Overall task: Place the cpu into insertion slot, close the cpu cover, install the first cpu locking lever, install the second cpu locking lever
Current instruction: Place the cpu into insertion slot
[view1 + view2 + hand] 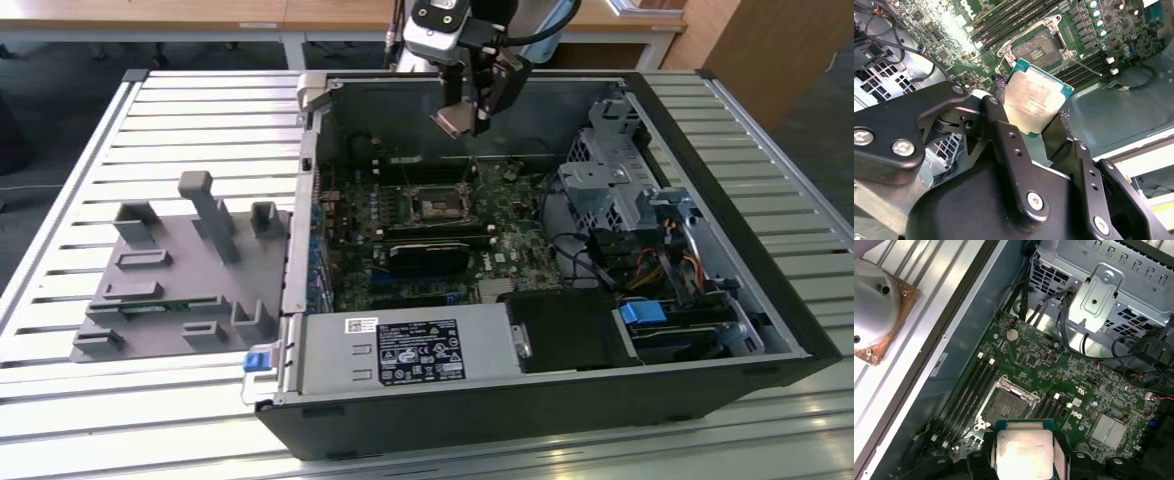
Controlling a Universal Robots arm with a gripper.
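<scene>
Cpu [1036, 97] pinched by two opposite edges between fingers of end effector [461, 118], silver top showing in both wrist views. Held in air over green motherboard [1074, 375] inside open computer case [534, 400]. Insertion slot [1006, 405] on board, dark centre exposed, well apart from cpu. Case resting on slatted surface [200, 110].

Bright, even daylight over the slatted surface [80, 400] outside the computer case [534, 425]. Dimmer inside the case, with deep shade along its walls. Pale glare on the cpu [1031, 102] lid and a washed-out patch on the circuit board [961, 35] inside the case. Nearly white on the slats outside the case in the first wrist view.
</scene>
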